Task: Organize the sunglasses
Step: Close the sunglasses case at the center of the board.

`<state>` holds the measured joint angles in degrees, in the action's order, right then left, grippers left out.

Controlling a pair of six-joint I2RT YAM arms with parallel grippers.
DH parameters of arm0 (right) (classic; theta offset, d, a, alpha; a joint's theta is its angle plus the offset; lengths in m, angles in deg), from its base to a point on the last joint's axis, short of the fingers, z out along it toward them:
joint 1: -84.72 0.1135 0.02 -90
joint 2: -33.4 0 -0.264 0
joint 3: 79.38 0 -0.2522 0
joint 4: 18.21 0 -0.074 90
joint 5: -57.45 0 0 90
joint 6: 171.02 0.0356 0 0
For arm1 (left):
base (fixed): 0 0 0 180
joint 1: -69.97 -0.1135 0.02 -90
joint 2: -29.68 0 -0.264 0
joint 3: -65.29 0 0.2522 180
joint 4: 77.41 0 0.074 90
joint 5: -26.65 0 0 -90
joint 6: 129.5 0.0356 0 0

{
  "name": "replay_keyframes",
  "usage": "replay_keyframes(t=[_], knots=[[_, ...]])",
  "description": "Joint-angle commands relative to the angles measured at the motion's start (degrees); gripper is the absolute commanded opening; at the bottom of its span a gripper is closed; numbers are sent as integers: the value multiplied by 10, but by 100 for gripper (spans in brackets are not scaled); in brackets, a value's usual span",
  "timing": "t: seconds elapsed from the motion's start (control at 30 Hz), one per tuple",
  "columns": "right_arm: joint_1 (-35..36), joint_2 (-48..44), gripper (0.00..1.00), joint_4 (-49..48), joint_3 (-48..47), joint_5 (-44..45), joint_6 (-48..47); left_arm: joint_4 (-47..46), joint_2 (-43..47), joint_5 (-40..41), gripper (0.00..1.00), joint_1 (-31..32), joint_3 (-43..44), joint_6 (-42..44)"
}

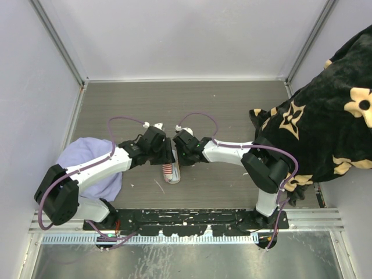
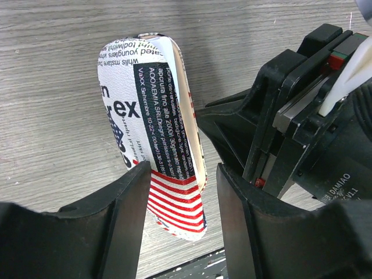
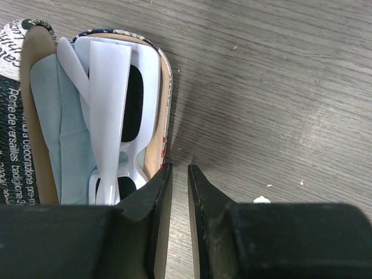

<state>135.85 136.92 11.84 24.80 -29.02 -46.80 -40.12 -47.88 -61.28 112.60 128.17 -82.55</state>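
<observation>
The white-framed sunglasses [image 3: 107, 87] lie folded inside the open flag-patterned case [image 3: 11, 116], on a light blue cloth [image 3: 58, 133]. In the top view the case [image 1: 171, 172] sits at the table's middle, with both grippers over it. My left gripper [image 2: 183, 180] is open, and its fingers straddle the case's red-striped end [image 2: 174, 197]. The case touches the left finger, with a gap to the right finger. My right gripper [image 3: 180, 171] is shut to a narrow slit and empty. It is just beside the case's right rim.
A pale lavender-blue cloth [image 1: 93, 168] lies under my left arm at the left. A black plush fabric with beige flowers [image 1: 325, 116] fills the right side. Small white crumbs [image 3: 261, 199] lie on the grey wood table [image 1: 232, 104].
</observation>
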Motion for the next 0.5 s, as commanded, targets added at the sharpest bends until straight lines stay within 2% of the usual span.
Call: replay_keyframes(t=[0.0,0.13,0.47], knots=[[3,-3,23,-50,-3,-26,17,-53,-9,-26,51,6,-7,-13],[2,-5,23,-56,2,-28,22,-60,-10,-30,47,6,-10,-16],[-2,-8,23,-58,5,-33,26,-75,-23,-38,47,7,-12,-20]])
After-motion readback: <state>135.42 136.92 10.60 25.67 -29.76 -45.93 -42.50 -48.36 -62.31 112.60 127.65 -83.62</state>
